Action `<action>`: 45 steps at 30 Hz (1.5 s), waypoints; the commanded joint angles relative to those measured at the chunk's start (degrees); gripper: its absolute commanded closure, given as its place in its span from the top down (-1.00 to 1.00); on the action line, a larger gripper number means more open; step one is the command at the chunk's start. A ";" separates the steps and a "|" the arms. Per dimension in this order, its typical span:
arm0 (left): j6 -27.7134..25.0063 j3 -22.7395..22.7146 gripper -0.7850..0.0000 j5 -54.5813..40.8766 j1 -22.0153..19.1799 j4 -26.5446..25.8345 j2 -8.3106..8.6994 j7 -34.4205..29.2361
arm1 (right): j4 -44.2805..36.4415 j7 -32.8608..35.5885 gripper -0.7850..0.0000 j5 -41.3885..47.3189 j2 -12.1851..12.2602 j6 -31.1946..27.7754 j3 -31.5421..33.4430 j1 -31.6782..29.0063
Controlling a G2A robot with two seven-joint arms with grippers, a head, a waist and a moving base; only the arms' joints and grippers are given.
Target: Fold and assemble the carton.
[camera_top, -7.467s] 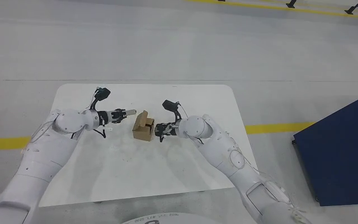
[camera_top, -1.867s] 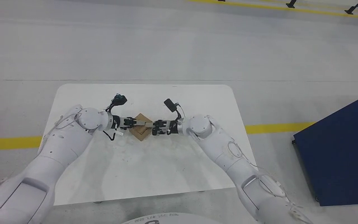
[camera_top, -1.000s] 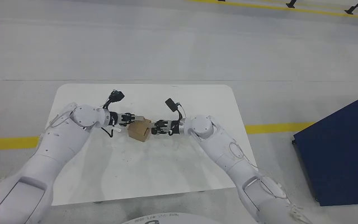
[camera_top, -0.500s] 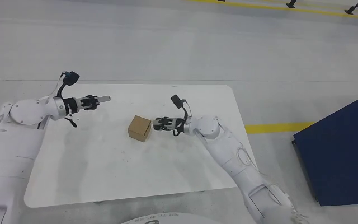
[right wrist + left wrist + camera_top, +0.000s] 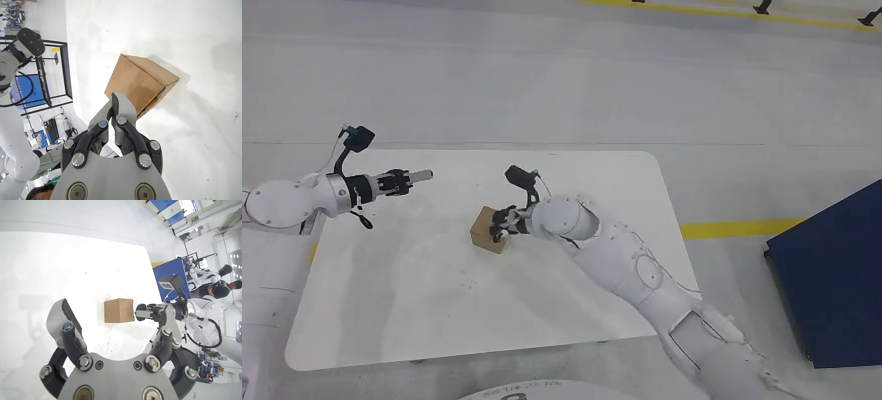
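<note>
One white table (image 5: 442,300) with rounded corners bears the whole scene. Over it lie two white arms. The right arm (image 5: 622,260) stretches from the robot's near right across to the table's middle. The left arm (image 5: 292,200) sits out past the table's left edge, its forearm pointing in over the far left corner.

The carton (image 5: 489,228), a small brown cardboard cube, stands on the table near its middle, a little toward the far side. It looks folded shut. In the right wrist view, one side flap (image 5: 157,98) gapes slightly along its seam.

The right gripper (image 5: 504,222) is at the carton's right side. Its fingers (image 5: 121,102) are pressed together with nothing between them, and their tips touch the cardboard at an edge of that face. The left wrist view shows the same contact from the opposite side.

The left gripper (image 5: 422,176) hangs above the table well apart from the carton, pointed toward it. Its ribbed fingers (image 5: 70,311) are spread wide and hold nothing.
</note>
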 commanded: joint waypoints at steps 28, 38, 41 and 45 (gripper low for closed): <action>0.00 0.00 1.00 0.00 0.00 0.00 0.00 0.00 | 6.78 -6.37 -1.00 2.53 -4.90 0.64 -4.89 4.51; 0.00 0.00 1.00 0.00 0.00 0.00 0.00 0.00 | -0.94 -4.34 -1.00 4.52 0.77 -9.16 11.98 -8.65; 0.00 0.00 1.00 0.00 0.00 0.00 0.00 0.00 | -0.36 -3.11 -1.00 3.64 1.21 -6.31 12.98 -9.37; 0.00 0.00 1.00 0.00 0.00 0.00 0.00 0.00 | 3.28 -2.65 -1.00 1.53 0.36 0.05 9.51 -6.32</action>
